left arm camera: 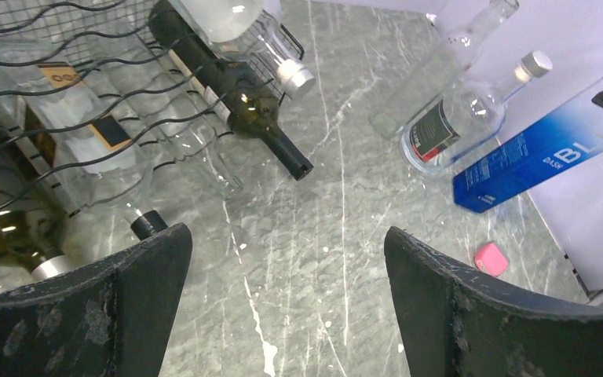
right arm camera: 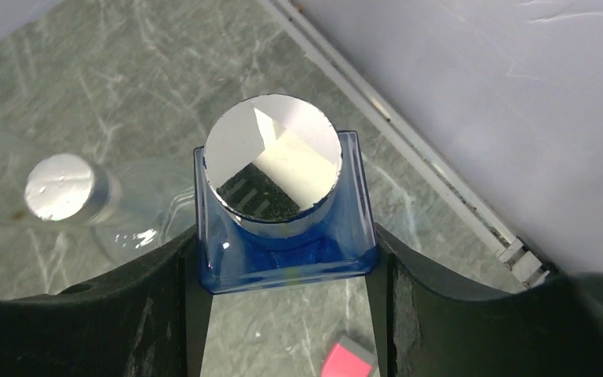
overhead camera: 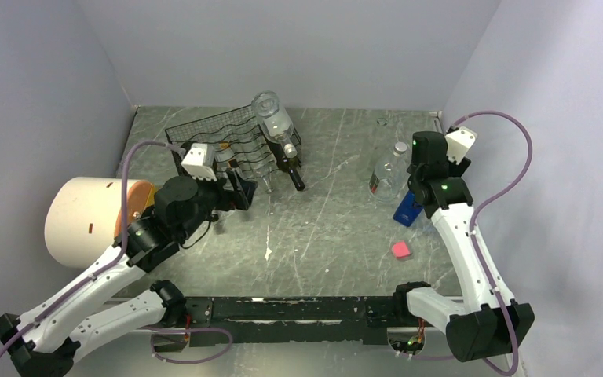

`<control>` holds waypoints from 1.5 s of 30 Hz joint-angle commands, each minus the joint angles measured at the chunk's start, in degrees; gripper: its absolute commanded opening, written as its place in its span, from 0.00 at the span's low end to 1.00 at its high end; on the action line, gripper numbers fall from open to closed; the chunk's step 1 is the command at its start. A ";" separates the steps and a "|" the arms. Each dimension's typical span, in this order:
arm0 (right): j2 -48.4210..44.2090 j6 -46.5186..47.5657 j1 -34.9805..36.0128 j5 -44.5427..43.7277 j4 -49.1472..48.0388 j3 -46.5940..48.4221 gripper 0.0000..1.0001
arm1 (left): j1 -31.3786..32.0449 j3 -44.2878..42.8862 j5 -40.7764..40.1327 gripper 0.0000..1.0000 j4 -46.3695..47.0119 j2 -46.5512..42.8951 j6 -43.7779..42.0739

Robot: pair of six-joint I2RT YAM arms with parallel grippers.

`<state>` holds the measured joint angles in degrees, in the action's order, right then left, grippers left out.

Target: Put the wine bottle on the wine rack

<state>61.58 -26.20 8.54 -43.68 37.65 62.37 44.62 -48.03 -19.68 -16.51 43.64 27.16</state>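
The black wire-mesh wine rack (overhead camera: 220, 137) stands at the back left and holds several bottles, among them a dark wine bottle (overhead camera: 286, 165) and a clear one on top (overhead camera: 271, 118). It also shows in the left wrist view (left arm camera: 55, 86). My right gripper (overhead camera: 418, 198) is shut on a square blue glass bottle (right arm camera: 283, 259) with a silver cap (right arm camera: 273, 161), standing upright near the right wall. That blue bottle shows in the left wrist view too (left arm camera: 542, 149). My left gripper (left arm camera: 286, 243) is open and empty, high over the table just in front of the rack.
Two clear bottles (overhead camera: 389, 169) stand just left of the blue bottle. A pink block (overhead camera: 400, 250) lies on the table in front of them. A big cream cylinder (overhead camera: 82, 220) lies at the left edge. Walls enclose the left, back and right sides.
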 commanded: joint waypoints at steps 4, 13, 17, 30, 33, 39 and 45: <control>-4.97 -1.25 -0.28 9.18 3.58 3.43 0.29 | -0.14 -0.26 6.73 0.96 5.12 2.90 -1.83; -7.42 4.09 -0.27 29.91 0.42 4.46 0.25 | -0.14 4.79 11.74 0.94 16.80 7.75 -5.52; -7.52 5.87 -0.29 39.16 -2.04 3.04 0.20 | -0.11 6.78 15.92 0.94 22.59 10.05 -8.90; -7.18 0.00 -0.28 68.72 -20.46 -6.66 0.16 | -0.07 10.89 28.87 0.93 36.11 19.60 -19.13; -7.58 -1.93 -0.32 71.50 -23.42 -7.69 0.15 | 0.01 11.26 28.82 0.93 38.87 22.28 -23.40; -8.14 -4.83 -0.33 76.60 -26.08 -7.95 0.13 | 0.27 8.46 35.89 0.92 39.73 27.52 -26.37; -8.85 -10.23 -0.34 80.13 -31.03 -9.04 0.10 | 1.88 7.93 39.84 0.88 42.52 30.28 -27.47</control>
<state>55.35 -28.86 8.43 29.28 19.00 52.27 45.34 -38.28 14.85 20.43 73.19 2.13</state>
